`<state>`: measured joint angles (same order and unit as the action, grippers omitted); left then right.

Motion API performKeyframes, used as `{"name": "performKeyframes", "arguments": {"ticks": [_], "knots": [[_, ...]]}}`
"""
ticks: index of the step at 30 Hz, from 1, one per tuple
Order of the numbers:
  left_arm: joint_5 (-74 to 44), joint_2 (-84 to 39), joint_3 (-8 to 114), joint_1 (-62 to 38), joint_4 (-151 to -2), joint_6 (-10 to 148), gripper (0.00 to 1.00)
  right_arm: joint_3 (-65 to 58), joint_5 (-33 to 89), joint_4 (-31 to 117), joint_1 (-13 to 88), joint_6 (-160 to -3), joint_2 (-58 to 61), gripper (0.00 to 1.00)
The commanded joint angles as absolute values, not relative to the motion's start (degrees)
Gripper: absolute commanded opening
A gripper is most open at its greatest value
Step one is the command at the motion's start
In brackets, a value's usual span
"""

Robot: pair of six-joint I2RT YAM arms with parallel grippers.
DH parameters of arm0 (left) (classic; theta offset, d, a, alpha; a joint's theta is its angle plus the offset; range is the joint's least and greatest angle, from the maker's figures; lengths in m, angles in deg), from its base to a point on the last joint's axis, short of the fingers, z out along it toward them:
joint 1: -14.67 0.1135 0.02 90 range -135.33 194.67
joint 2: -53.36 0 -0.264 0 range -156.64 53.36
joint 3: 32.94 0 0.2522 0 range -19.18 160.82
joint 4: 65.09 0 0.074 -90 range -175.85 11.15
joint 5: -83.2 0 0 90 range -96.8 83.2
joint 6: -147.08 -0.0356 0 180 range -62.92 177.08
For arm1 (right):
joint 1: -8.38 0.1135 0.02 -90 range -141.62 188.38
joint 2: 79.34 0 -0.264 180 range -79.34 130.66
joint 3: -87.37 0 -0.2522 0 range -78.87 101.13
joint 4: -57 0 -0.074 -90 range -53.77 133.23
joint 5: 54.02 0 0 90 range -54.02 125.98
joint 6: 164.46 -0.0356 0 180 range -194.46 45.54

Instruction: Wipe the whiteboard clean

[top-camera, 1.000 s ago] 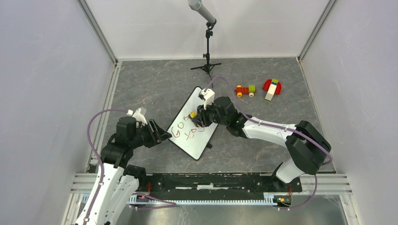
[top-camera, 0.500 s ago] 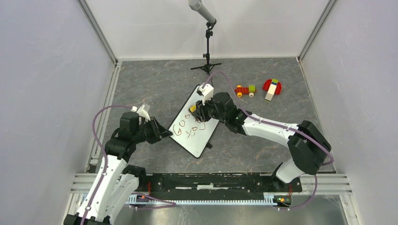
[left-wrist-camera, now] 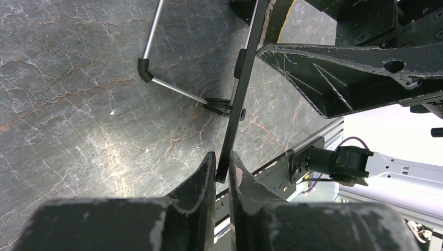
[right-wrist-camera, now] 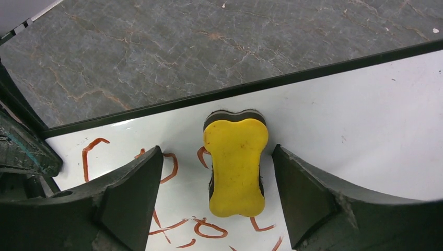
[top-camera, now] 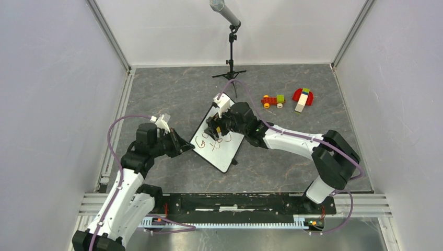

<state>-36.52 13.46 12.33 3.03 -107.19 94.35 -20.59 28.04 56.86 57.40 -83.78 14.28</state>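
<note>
Right claw [right-wrist-camera: 217, 154] released eraser [right-wrist-camera: 235, 178], left claw [left-wrist-camera: 222, 164] pinching whiteboard [right-wrist-camera: 365, 104] edge

whiteboard [right-wrist-camera: 365, 130]: white, black frame, red writing | eraser [right-wrist-camera: 235, 167]: yellow top, black underside | tabletop [right-wrist-camera: 209, 47]: grey, veined

Top view: bright, even, soft shadows. In the left wrist view glare sits on the table [left-wrist-camera: 102, 149] at 8 o'clock; 4 o'clock is blown out. Right wrist: bright board [right-wrist-camera: 365, 104], edges perhaps softer.
</note>
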Motion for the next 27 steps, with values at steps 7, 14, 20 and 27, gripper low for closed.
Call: {"name": "performKeyframes", "arguments": {"ticks": [7, 14, 20, 27], "knots": [[-36.87, 13.91, 13.08, 2.98, -105.0, 93.77, 0.16, -18.9, 28.69, 57.01, 57.44, -80.73, 13.33, 0.74], [-35.81, 14.56, 12.03, 2.98, -104.08, 94.26, 0.21, -20.51, 27.23, 59.96, 57.55, -81.3, 12.58, 0.56], [-34.89, 15.3, 11.87, 2.97, -104.25, 94.38, 0.25, -18.91, 28.08, 58.56, 57.48, -80.63, 13.48, 0.6], [-34.27, 15.05, 12.02, 2.98, -104.69, 94.32, 0.26, -18.73, 28.87, 58.4, 57.44, -80.67, 12.97, 0.57]]}}
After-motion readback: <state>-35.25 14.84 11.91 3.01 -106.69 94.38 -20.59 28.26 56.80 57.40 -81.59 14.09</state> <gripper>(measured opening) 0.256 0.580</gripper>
